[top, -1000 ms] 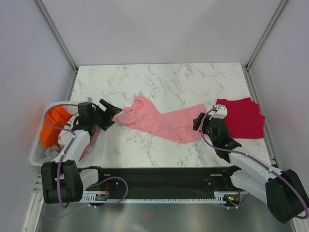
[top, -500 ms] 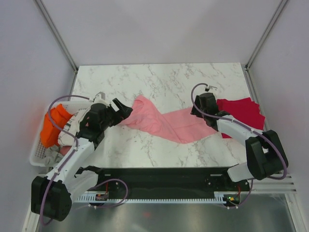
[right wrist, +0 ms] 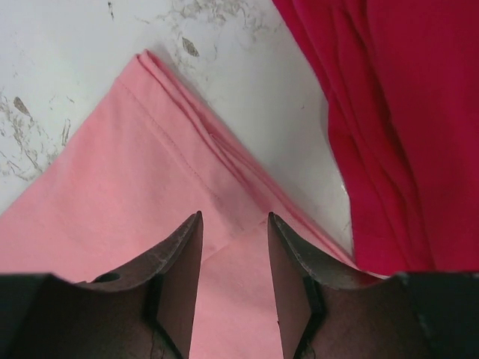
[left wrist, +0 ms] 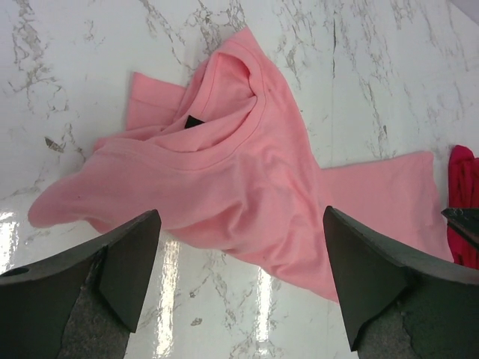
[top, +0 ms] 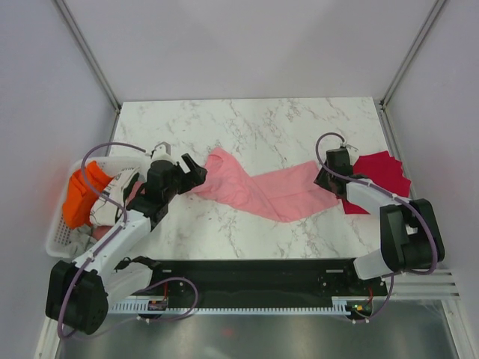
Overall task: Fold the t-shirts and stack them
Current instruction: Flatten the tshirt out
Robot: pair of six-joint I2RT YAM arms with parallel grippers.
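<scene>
Item 1: light pink t-shirt (top: 258,191), lying crumpled and unfolded across the middle of the marble worktop (top: 262,123), collar (left wrist: 238,97) toward the left, hem corner (right wrist: 150,63) toward the right. Thin, soft, light cloth; judged limp and prone to drag and bunch, so best taken at 2 outer points, a shoulder beside the collar and the hem corner, and drawn flat. Item 2: crimson t-shirt (top: 378,176), lying at the right edge of the worktop, just beside the pink hem, with a strip of bare marble between them in the right wrist view. Left hand (left wrist: 241,212): wide apart, empty, hovering over the collar end. Right hand (right wrist: 234,217): narrow but with a gap, astride the pink cloth just behind the hem corner; no pinch shows. Surroundings: white basket (top: 56,243) off the left edge, holding an orange cloth (top: 78,198) and other pieces too small to name. Obstruction: the crimson shirt's near edge could be caught with the pink hem; the basket stands close to the left arm's sweep.
</scene>
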